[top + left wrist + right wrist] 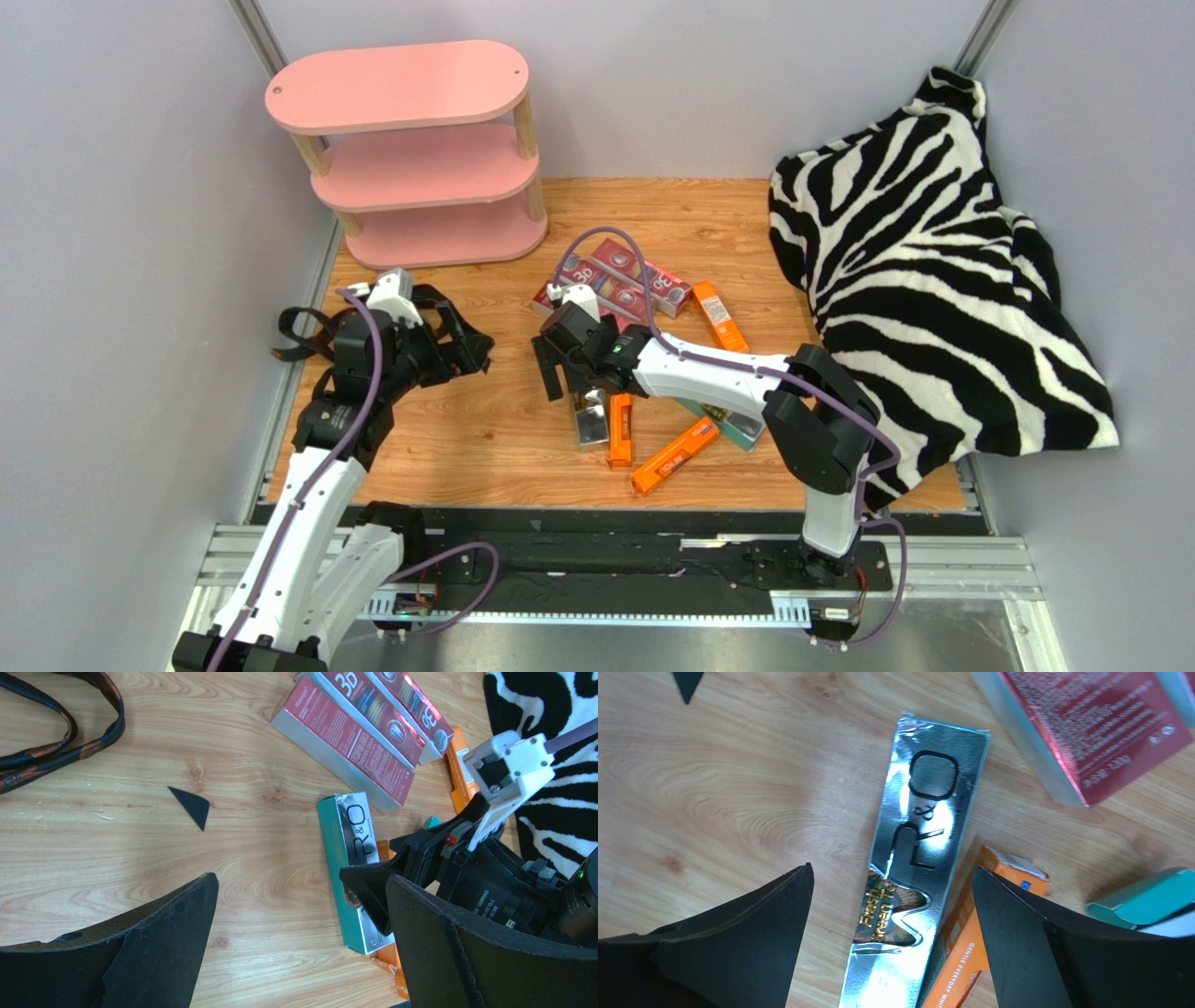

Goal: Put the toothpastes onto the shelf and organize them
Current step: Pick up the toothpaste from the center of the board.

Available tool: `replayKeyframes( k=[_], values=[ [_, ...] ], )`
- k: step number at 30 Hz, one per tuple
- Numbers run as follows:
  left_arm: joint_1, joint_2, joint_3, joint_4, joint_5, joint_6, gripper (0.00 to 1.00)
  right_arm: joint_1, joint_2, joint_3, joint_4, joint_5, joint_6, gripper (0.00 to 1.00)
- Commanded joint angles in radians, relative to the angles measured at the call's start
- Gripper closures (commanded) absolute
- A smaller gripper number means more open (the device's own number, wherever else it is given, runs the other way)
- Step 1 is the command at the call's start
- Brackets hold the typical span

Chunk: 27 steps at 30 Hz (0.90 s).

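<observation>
The pink shelf (407,154) stands at the back left, and nothing shows on its boards. The toothpastes lie in a loose pile mid-table: dark red cartons (624,280), orange ones (718,315) (676,455) and a silver carton (592,417). My right gripper (572,385) hangs open over the silver carton (913,854). One finger is clear of it over the wood and the other is above an orange carton (969,938). My left gripper (302,882) is open over bare wood left of the pile, with the silver carton (351,861) and red cartons (351,738) ahead.
A zebra-print cloth (940,280) covers the right side of the table. A black strap (298,336) lies by the left wall, and a small black triangular scrap (193,805) lies on the wood. A second teal-sided carton (737,427) lies partly under the right arm.
</observation>
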Motion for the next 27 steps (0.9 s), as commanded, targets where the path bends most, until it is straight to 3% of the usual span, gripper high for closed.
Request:
replayKeyframes(
  k=[1, 16, 20, 24, 27],
  values=[
    [-0.013, 0.012, 0.024, -0.013, 0.021, -0.011, 0.01, 0.004, -0.034, 0.004, -0.002, 0.109, 0.028, 0.11],
    [-0.018, 0.011, 0.003, -0.019, -0.015, -0.020, 0.02, -0.034, 0.101, 0.026, 0.040, -0.029, 0.065, 0.12],
    [-0.018, 0.016, 0.000, -0.023, -0.019, -0.022, 0.02, -0.036, 0.109, 0.026, 0.028, -0.049, 0.063, 0.17],
    [-0.018, 0.014, -0.003, -0.023, -0.024, -0.025, 0.02, -0.039, 0.121, 0.027, 0.015, -0.073, 0.074, 0.30],
    [-0.020, 0.013, -0.005, -0.023, -0.022, -0.026, 0.02, -0.039, 0.137, 0.029, 0.012, -0.098, 0.073, 0.32]
  ],
)
